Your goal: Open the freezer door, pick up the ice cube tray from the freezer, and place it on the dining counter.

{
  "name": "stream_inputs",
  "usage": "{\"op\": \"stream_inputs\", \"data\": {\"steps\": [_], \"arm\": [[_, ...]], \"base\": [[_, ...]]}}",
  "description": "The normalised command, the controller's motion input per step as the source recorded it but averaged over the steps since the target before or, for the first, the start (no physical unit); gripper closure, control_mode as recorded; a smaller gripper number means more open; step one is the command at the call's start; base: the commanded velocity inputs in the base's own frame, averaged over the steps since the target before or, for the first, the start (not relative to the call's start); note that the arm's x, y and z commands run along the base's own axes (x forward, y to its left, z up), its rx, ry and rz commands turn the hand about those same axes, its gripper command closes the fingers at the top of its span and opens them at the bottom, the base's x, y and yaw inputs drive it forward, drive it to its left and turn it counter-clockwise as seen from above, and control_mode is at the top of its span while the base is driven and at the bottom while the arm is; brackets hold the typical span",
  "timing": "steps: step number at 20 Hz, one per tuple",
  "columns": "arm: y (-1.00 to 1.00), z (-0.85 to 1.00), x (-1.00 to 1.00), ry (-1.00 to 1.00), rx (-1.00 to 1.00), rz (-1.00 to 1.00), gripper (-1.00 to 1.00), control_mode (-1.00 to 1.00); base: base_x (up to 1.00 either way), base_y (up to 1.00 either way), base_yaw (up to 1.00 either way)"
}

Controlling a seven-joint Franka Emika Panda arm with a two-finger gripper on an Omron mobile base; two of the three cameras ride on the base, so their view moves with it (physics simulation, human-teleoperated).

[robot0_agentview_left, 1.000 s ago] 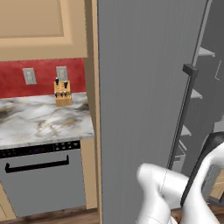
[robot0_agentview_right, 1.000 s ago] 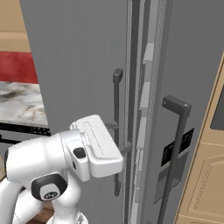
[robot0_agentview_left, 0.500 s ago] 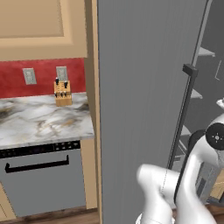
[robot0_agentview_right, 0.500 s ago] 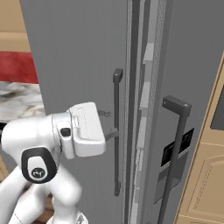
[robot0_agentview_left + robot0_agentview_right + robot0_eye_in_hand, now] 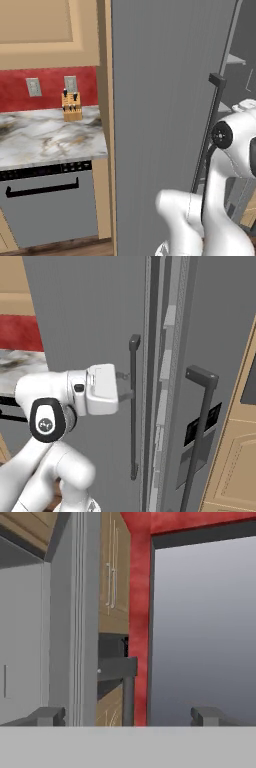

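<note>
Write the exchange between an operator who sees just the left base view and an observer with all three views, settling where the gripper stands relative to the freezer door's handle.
Operator: I see the arm beside the freezer door. Where is the gripper?
Observer: In the right base view, the gripper is level with the upper half of the handle, fingers pointing at it.
Operator: Is it gripping the handle?
Observer: No. The hand view shows the handle between the two fingertips, jaws wide open, with a gap on each side.
</note>
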Motion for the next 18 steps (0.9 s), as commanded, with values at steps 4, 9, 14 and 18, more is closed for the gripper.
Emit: {"op": "stream_inputs", "data": {"steps": [4,9,14,18], "arm": [[0.06,0.00,0.41,0.03,0.01,-0.12,-1.00,-1.00],[0.00,0.00,0.47,0.01,0.02,-0.14,-1.00,-1.00],[-0.05,-0.06,0.50,0.00,0.02,-0.12,-1.00,-1.00],[-0.23,-0.16,0.33,0.00,0.01,-0.06,-1.00,-1.00]], "base": [[0.00,0.00,0.00],[0.00,0.00,0.00],[0.00,0.00,0.00],[0.00,0.00,0.00]]}}
